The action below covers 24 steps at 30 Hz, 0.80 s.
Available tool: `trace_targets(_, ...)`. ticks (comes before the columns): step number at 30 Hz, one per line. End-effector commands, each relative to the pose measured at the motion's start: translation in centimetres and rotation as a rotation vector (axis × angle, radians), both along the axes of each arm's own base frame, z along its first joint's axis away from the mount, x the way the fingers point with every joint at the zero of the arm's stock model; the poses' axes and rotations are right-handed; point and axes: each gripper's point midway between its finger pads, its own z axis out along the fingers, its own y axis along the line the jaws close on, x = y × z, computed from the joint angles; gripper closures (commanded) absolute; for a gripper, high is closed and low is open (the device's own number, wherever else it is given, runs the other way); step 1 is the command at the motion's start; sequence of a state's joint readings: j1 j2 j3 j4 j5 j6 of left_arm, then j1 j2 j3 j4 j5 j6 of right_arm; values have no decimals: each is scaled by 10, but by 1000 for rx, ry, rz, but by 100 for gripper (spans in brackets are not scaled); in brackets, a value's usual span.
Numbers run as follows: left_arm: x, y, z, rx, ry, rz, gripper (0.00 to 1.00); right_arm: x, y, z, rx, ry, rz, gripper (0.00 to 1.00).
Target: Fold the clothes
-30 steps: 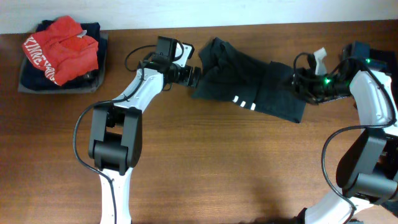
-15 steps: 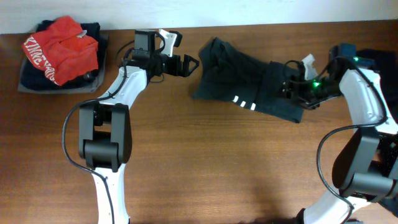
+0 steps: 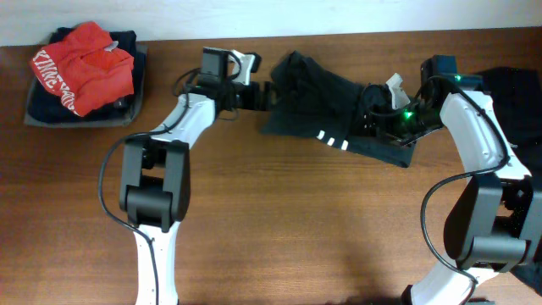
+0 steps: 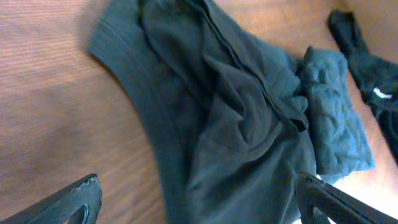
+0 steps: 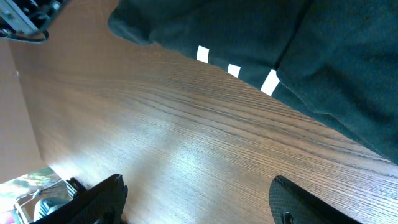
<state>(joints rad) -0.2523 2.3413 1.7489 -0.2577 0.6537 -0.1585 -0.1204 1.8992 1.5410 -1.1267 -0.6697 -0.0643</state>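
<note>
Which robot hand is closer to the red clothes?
Left. The left gripper is at the edge of the dark shirt nearest the red clothes; the right gripper is at the shirt's far end.

The white-and-black jointed left arm reached away from its base and bent at the elbow toward the robot's right. It ended in the black two-finger left gripper, which pointed sideways toward the other arm. Its jaws stood wide apart, the dark fingertips showing at the bottom corners of the wrist view. The white-and-black jointed right arm arched forward and curled toward the left, a small green light glowing just behind the black two-finger right gripper. That claw's fingers also stood well apart.
</note>
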Motion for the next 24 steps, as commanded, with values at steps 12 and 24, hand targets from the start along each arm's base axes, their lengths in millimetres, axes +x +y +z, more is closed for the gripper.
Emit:
trace_targets(12,-10,-14,-40,46,64,-6,2,0,-6,-9,-65,5,7,27)
trace_targets(24,-18,-20,-56,57,101,-20,20,2,-6,-9,-66,-5,7,27)
